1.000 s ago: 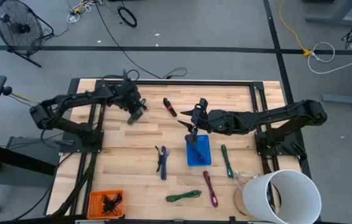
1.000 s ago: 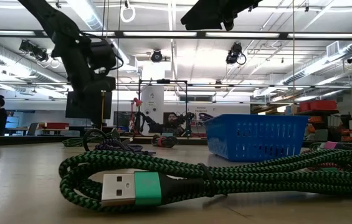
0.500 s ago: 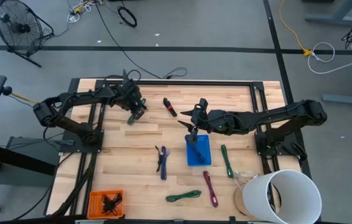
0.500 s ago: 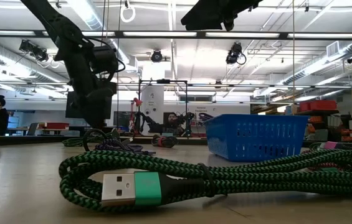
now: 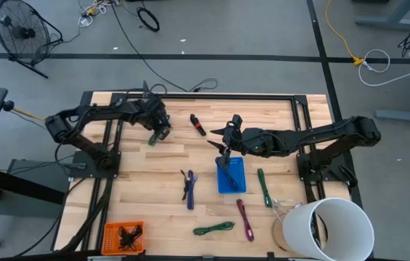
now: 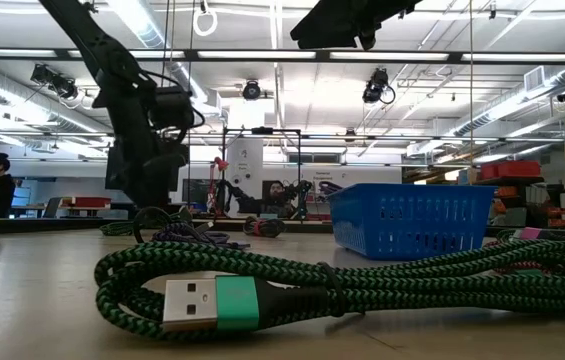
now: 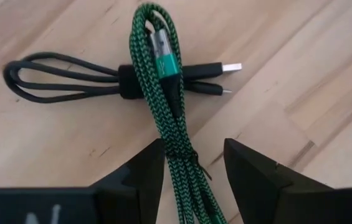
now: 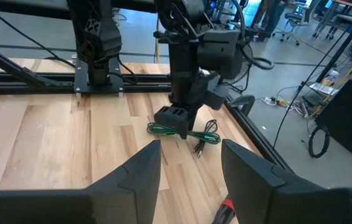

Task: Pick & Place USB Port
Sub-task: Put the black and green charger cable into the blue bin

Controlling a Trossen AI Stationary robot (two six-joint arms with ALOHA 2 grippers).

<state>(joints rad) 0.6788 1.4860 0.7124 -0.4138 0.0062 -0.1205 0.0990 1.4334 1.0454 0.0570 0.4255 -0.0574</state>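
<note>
Left gripper (image 7: 188, 165) fingers apart, straddling green braided USB cable (image 7: 169, 93) on the table's far-left part; jaws not closed on it. Over the last 1 s the left arm shifted slightly toward the cable and lowered, judging by the high and low views, so a grasp looks imminent. Cable is a folded bundle, silver plug with green collar, lying crossed over a black cable (image 7: 63, 78). Right gripper (image 5: 224, 152) hovers unchanged above the blue basket (image 5: 231, 176), fingers apart, empty.
</note>
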